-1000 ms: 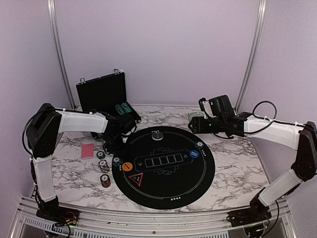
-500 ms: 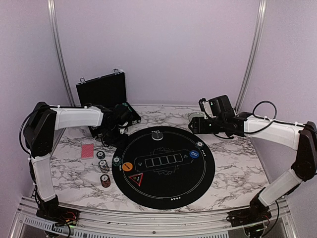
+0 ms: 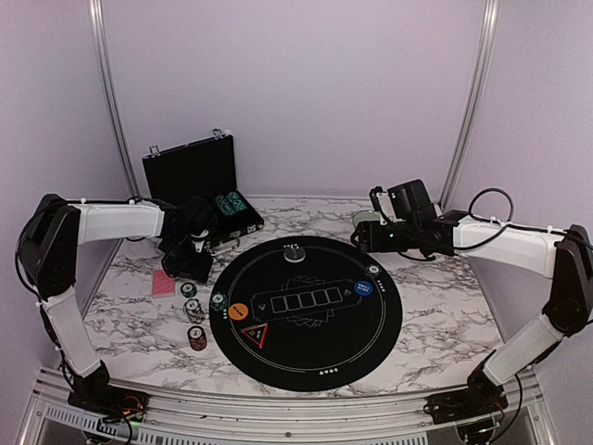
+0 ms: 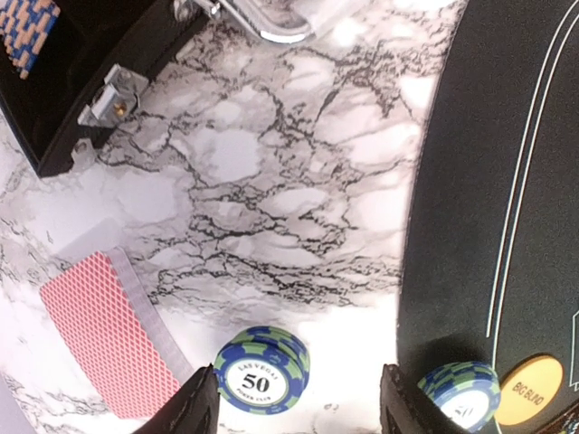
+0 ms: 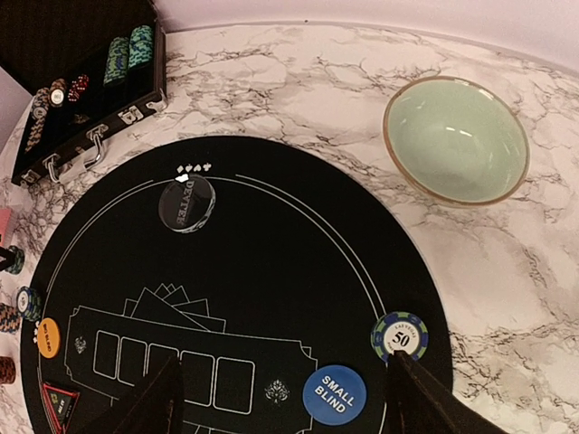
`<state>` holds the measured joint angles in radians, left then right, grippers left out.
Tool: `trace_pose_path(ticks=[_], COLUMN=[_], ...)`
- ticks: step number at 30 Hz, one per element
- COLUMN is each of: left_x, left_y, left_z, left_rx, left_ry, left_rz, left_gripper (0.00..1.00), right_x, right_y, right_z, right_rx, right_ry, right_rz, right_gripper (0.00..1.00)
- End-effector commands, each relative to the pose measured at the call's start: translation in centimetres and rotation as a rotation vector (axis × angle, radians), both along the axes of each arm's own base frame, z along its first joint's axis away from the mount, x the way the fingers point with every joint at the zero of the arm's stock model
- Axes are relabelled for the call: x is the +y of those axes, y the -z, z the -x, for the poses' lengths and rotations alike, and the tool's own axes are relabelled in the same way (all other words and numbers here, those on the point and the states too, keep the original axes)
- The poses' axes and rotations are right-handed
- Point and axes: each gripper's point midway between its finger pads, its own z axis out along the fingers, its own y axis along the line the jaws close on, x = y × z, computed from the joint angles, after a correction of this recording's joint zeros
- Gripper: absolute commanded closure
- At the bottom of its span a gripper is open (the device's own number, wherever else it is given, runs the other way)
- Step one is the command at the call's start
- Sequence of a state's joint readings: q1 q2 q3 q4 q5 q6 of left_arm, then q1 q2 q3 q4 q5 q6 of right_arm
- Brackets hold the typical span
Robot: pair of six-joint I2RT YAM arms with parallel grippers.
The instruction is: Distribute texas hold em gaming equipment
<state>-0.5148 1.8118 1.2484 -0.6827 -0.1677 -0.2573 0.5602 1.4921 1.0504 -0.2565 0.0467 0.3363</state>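
While both claws hang released and empty, I see left claw (image 4: pixel 297 411) over the marble surface (image 4: pixel 271 181), blue-green 50-chip stack (image 4: pixel 262 369) between its fingers, pinkish-red cards (image 4: pixel 104 344) just beside; right claw (image 5: pixel 285 398) sits over the black mat (image 5: pixel 271 271), near SMALL BLIND button (image 5: pixel 337 393) and another 50 chip (image 5: pixel 401 337).

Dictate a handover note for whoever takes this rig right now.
Left pincer: open, empty, over a 50 chip stack beside the cards on the marble.
Right pincer: open, empty, above the mat.
Done: dealer button, small blind disc and big blind disc on the mat, chips by each blind disc.
To do: probably the cards and off-mat chip stacks; more chips sit in the case.
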Motion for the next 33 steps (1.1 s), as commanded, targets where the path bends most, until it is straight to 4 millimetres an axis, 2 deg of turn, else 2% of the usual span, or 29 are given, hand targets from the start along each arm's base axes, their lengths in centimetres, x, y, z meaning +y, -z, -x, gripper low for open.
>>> trace_pose_path(ticks=[1,22,33], left_x=[0.3,2.3,2.3], left_y=[-0.1,1.0,1.8], left_z=[0.6,0.8,0.8], left_rx=[0.018,0.047,0.079], left_ry=[0.003,-0.031,-0.034], left_rz=[0.028,0.031,0.053], left_gripper=[0.39,0.36,0.36], right_x=[1.1,1.3,1.2], right_y=[-1.4,-1.5,-1.4], right_z=[-0.4,-0.7,-0.6], right_rx=[-0.023,-0.022,-0.026], right_ry=[-0.019,-0.023,-0.024], right_rz=[-0.027,-0.028,-0.02], right_gripper=[0.26,0.26,0.26])
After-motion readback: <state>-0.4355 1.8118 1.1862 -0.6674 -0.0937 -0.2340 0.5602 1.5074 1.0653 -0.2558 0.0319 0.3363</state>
